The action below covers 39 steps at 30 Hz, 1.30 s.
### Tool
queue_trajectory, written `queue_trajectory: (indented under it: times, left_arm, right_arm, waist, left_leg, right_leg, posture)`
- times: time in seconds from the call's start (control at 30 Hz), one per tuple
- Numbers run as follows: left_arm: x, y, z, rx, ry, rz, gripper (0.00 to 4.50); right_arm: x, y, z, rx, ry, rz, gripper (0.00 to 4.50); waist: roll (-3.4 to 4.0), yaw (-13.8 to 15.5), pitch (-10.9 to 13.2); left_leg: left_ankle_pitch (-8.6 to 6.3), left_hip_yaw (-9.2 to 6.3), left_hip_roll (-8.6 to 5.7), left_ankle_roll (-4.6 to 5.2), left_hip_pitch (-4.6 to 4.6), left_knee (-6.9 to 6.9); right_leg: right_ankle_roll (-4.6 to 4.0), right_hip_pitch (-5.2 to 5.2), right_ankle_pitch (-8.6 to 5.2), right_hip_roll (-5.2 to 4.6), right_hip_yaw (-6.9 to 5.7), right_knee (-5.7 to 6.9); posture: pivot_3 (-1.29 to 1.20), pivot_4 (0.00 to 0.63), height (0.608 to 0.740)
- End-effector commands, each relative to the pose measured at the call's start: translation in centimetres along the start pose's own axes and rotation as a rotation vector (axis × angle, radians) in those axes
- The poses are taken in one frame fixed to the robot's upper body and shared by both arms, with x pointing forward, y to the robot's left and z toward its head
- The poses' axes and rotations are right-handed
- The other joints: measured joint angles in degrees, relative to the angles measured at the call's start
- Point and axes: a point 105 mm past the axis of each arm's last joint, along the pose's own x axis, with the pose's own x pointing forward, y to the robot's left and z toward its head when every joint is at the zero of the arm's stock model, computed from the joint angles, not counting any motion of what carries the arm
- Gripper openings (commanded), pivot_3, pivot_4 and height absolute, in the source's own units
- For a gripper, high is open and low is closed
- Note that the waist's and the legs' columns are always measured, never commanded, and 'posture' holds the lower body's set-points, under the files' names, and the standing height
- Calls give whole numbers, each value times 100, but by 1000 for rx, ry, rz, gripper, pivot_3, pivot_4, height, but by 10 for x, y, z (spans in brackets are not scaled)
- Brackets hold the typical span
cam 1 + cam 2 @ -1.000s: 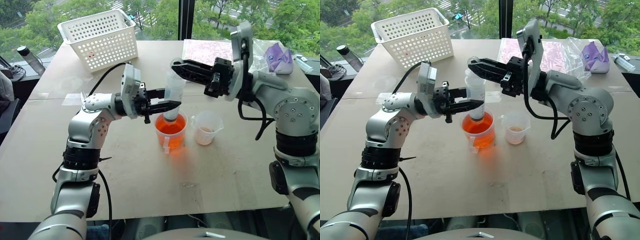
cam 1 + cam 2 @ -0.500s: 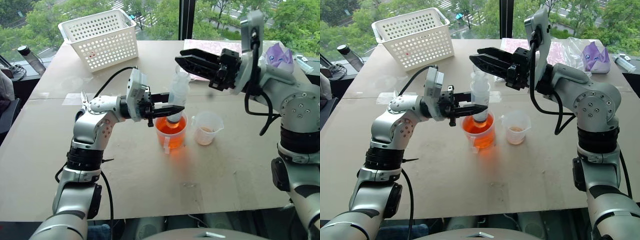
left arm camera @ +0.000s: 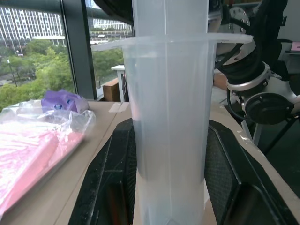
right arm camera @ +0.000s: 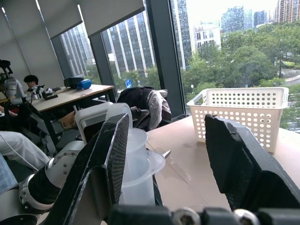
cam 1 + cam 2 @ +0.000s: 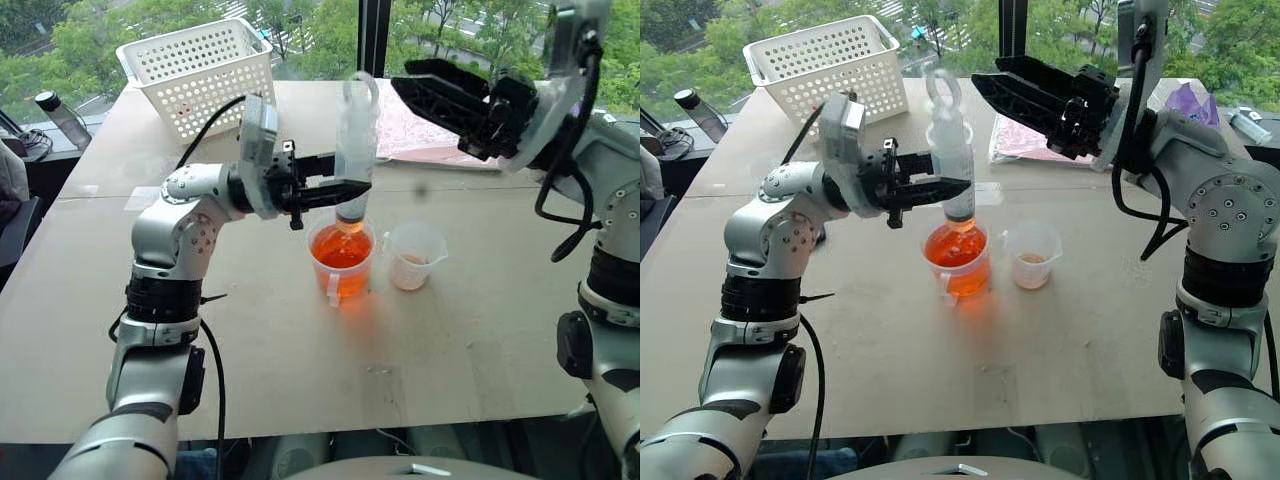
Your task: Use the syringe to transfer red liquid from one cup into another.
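Toward the left of the brown cardboard-covered table [image 5: 250,330], the left gripper [image 5: 345,188] reaches to the right and is clamped on the large clear plastic syringe [image 5: 355,150], which stands upright between its two black fingers, tip just above the wide clear cup of orange-red liquid [image 5: 341,260]. Just right of that cup sits the smaller clear measuring cup [image 5: 413,256], faintly orange at its base. Farther right and higher, the right gripper [image 5: 420,85] hangs apart from the syringe, its jaws spread and holding nothing. The left wrist view shows the barrel pressed between both fingers [image 3: 229,183]; the right wrist view shows the white perforated plastic basket [image 4: 243,110] past its open fingers [image 4: 239,159].
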Motion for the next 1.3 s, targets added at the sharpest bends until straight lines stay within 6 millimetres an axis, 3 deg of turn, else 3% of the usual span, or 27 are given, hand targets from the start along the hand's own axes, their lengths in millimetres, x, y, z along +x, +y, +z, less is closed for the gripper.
queue_trajectory:
  times: [0.03, 0.33, 0.7, 0.93, 1.07, 1.3]
  left_arm:
    - [8, -7, 17, 33, -54, -34, 1385]
    - [35, -1, 11, 26, -102, -38, 1385]
    - [72, 1, -12, -5, -135, -66, 1385]
    - [80, -3, -24, -16, -121, -109, 1385]
    - [82, -2, -29, -16, -113, -118, 1385]
    - [85, -5, -35, -16, -101, -136, 1385]
  right_arm:
    - [-15, -5, 25, -35, -87, -40, 2730]
    - [-40, -19, 50, -50, -168, -139, 2730]
    - [-71, -26, 47, -86, -134, -269, 2730]
    - [-72, -15, 39, -100, -74, -248, 2730]
    - [-67, -1, 24, -86, 10, -178, 2730]
    - [-50, 5, 8, -104, 115, -152, 2730]
  waist:
    - [1, -5, 0]
    - [1, 9, 0]
    - [1, -10, -1]
    - [2, 12, -1]
    - [2, 15, -2]
    - [2, 10, -2]
  left_leg:
    - [0, 2, 0, 0, 0, 0]
    - [0, 3, 0, 0, 0, 0]
    - [0, 8, 2, 0, -3, -1]
    - [0, 9, 2, 0, -4, -1]
    - [0, 8, 2, 0, -4, -1]
    - [0, 8, 2, 1, -4, 1]
  right_leg:
    - [0, 0, 0, 0, 1, 0]
    - [0, 0, 0, 1, 2, 0]
    - [0, 0, 0, 3, 6, -1]
    - [0, 0, 0, 2, 7, -1]
    - [0, 0, 0, 2, 6, -2]
    - [0, 0, 0, 2, 7, -2]
  posture:
    - [0, 150, 740]
    - [0, 150, 740]
    - [0, 150, 740]
    - [0, 150, 740]
    - [0, 150, 740]
    - [0, 150, 740]
